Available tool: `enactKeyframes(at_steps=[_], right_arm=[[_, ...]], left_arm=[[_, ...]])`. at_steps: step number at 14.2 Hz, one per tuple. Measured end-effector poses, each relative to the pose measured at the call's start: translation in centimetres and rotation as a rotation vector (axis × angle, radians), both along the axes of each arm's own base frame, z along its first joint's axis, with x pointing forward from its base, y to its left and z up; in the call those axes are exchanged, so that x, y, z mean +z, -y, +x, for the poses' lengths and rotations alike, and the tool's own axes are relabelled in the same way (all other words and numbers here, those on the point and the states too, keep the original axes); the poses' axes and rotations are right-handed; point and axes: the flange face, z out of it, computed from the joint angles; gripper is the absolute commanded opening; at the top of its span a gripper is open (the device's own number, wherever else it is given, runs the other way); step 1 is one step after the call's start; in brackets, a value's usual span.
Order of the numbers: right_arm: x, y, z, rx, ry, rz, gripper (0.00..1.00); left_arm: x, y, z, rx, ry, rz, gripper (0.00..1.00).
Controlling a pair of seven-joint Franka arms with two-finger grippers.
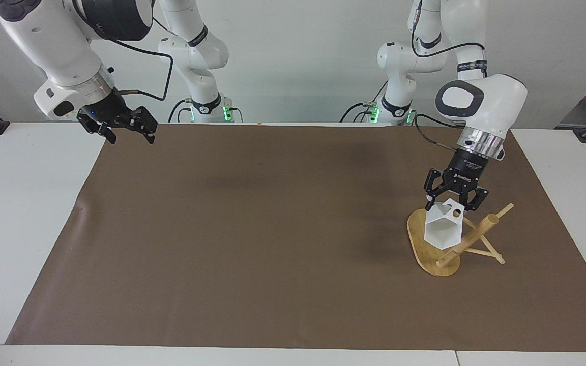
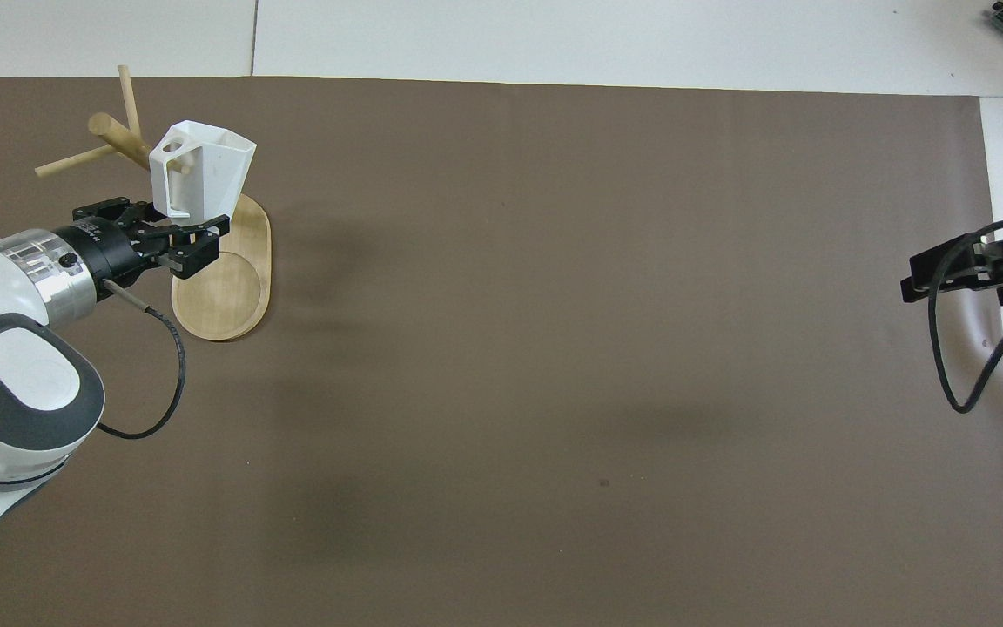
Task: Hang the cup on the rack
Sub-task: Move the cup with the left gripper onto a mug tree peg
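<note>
Facing view: left hand [image 1: 454,200] pinches the white faceted mug [image 1: 443,230] by its body, over the bamboo mug tree [image 1: 468,241].
Right hand [image 1: 120,125]: spread, waiting.
Progress: mug at the pegs, judged not yet hooked.

Matt white cup [image 1: 443,231], pale wooden rack [image 1: 430,251]

One camera looks down from high across the tabletop [image 1: 28,213], facing the robots. The other looks steeply down from above them. Both show the rack [image 1: 438,254] [image 2: 227,296].
</note>
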Motion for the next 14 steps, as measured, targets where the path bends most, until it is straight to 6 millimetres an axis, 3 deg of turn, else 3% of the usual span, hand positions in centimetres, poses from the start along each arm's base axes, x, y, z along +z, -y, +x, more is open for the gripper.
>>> enactKeyframes(at_steps=[12, 13, 14], right_arm=[[-0.07, 0.16, 0.58, -0.006, 0.049, -0.003, 1.0], [-0.05, 0.17, 0.62, -0.006, 0.052, -0.003, 1.0], [-0.04, 0.18, 0.64, -0.007, 0.054, -0.003, 1.0]], left_arm=[[-0.61, -0.64, 0.26, 0.068, -0.021, -0.026, 0.0], [-0.72, -0.69, 0.3, 0.074, -0.022, -0.027, 0.25], [-0.78, -0.74, 0.34, 0.081, -0.021, -0.027, 0.88]])
